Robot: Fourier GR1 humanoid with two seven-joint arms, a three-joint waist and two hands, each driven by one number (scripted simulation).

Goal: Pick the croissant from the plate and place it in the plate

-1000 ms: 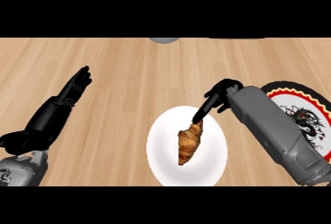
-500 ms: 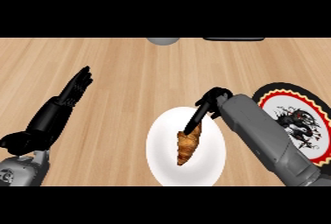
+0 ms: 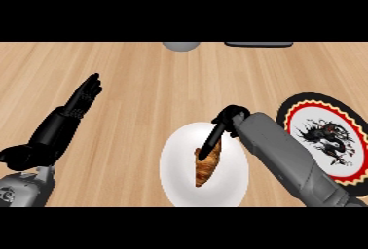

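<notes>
1. Wood-grain counter (image 3: 144, 87) fills your view, and on it lie two plates: a plain white plate (image 3: 179, 185) near the lower middle and a patterned plate (image 3: 302, 104) with a red and black rim to its right, partly hidden by your right forearm.

2. Your croissant (image 3: 207, 168) is on the white plate, lying lengthwise with its upper tip under your fingers. It looks to be resting on the plate rather than lifted, though from this steep angle you cannot be certain.

3. Your right hand (image 3: 223, 127) reaches down onto the croissant's upper end, its fingers stretched along the pastry. Whether the fingers and thumb have closed round it you cannot tell — the hand hides the contact.

4. Your left hand (image 3: 68, 121) rests at the left of the view with fingers straight and together, holding nothing, well away from both plates.

5. By my reading you are at the pick itself: the reach is done, the grasp is unconfirmed, and the lift has not begun.

6. What is left is most of the job — secure the croissant, raise it off the white plate, carry it to the right, and set it down on the patterned plate, which I take to be the target.

7. At the top edge a grey round object (image 3: 181, 45) and a dark flat object (image 3: 259, 44) sit well apart from the work.
</notes>
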